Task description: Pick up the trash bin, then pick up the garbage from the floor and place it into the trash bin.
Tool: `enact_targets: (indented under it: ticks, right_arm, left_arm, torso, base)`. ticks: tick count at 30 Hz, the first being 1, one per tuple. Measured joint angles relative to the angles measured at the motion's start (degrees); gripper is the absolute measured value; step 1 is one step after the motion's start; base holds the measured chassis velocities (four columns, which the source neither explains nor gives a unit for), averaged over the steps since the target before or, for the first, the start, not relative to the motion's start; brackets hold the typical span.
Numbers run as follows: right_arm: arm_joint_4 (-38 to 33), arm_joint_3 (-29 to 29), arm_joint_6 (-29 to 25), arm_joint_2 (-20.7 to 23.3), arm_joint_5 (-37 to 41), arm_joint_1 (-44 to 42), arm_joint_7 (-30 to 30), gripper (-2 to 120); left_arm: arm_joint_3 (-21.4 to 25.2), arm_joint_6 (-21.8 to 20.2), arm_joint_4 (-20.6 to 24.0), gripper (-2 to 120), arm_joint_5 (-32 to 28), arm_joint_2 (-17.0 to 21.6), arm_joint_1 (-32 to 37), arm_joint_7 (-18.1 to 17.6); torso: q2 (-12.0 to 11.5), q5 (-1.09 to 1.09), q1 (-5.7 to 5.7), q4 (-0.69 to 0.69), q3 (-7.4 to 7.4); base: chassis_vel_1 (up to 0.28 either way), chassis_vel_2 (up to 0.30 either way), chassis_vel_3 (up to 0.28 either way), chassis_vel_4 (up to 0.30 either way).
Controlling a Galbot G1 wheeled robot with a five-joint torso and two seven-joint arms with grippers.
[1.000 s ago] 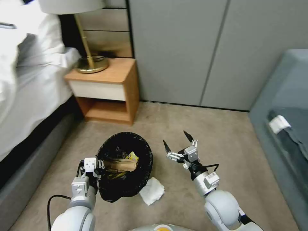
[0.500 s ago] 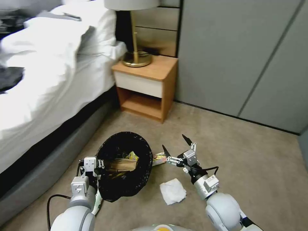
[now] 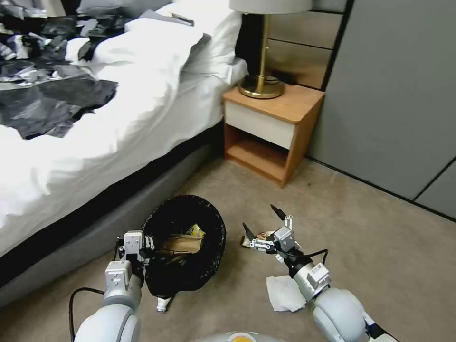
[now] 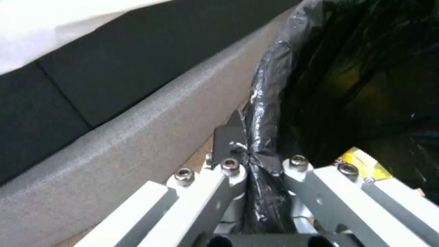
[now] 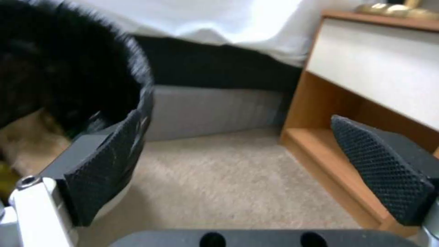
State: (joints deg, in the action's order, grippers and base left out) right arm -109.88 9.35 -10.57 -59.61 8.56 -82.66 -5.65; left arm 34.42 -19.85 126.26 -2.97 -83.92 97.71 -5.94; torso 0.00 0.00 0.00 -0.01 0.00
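Readable text: none could be made out.
Tag on right arm's wrist (image 3: 317,277): dark marks, too small to read.
Yellow wrapper in trash bin (image 3: 195,232): print was illegible.

1. Bare carpet (image 3: 361,237) lies free to the right, up to the grey wall panels (image 3: 394,95).
2. The bed (image 3: 95,156) blocks the left side.
3. The nightstand (image 3: 270,128) stands ahead, beside the bed.
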Motion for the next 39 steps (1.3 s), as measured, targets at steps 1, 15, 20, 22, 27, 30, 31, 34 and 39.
enact_targets:
  ticks: [1, 15, 20, 22, 27, 30, 31, 34, 39]
  right_arm:
    - [0.0, 0.0, 0.0, 0.0, 0.0, 0.0, 0.0, 100]
    - [5.8, -2.2, 4.6, 7.6, 5.3, -1.2, -8.2, 100]
    - [10.9, -3.2, 6.0, 8.4, 5.2, -1.2, -8.4, 100]
    - [12.2, -3.3, 6.2, 8.4, 5.2, -1.1, -8.5, 100]
    - [16.6, -3.7, 6.5, 8.3, 4.9, 0.0, -9.3, 100]
    - [20.9, -4.1, 6.5, 7.7, 4.5, 1.7, -10.0, 100]
    - [22.7, -4.2, 6.4, 7.4, 4.3, 2.3, -10.2, 100]
    - [25.6, -4.2, 6.1, 6.8, 4.0, 3.4, -10.7, 100]
    - [29.1, -4.3, 5.2, 6.1, 3.7, 4.4, -11.3, 100]
  left_arm:
    - [0.0, 0.0, 0.0, 1, 0.0, 0.0, 0.0, 0.0]
    - [0.1, 0.1, -0.2, 1, 0.0, -0.2, 0.2, 0.0]
    - [0.0, 0.2, -0.4, 1, 0.1, -0.2, 0.2, 0.0]
    - [0.0, 0.2, -0.4, 1, 0.1, -0.2, 0.2, 0.0]
    - [0.0, 0.2, -0.5, 1, 0.1, -0.2, 0.1, 0.0]
    - [0.0, 0.3, -0.5, 1, 0.1, -0.3, 0.2, 0.0]
    - [0.0, 0.3, -0.5, 1, 0.1, -0.3, 0.3, 0.0]
    - [0.0, 0.4, -0.5, 1, 0.1, -0.3, 0.3, 0.0]
    - [0.0, 0.4, -0.5, 1, 0.2, -0.3, 0.4, -0.1]
  torso:
    - [0.0, 0.0, 0.0, 0.0, 0.0]
    - [0.0, 0.0, 0.0, 0.01, -0.01]
    - [0.0, 0.01, 0.0, 0.01, -0.01]
    - [0.0, 0.01, 0.0, 0.01, -0.01]
    - [0.0, 0.0, 0.0, 0.01, -0.01]
    - [0.0, 0.01, 0.0, 0.02, 0.0]
    - [0.0, 0.0, 0.0, 0.02, 0.0]
    - [0.0, 0.0, 0.0, 0.02, 0.0]
    - [0.0, 0.0, 0.0, 0.02, 0.0]
  base:
    - [0.0, 0.0, 0.0, 0.0]
    - [0.0, 0.0, 0.0, 0.0]
    - [0.0, 0.0, 0.0, 0.0]
    - [0.0, 0.0, 0.0, 0.0]
    - [0.0, 0.0, 0.0, 0.0]
    - [0.0, 0.0, 0.0, 0.0]
    - [0.0, 0.0, 0.0, 0.0]
    - [0.0, 0.0, 0.0, 0.0]
    - [0.0, 0.0, 0.0, 0.0]
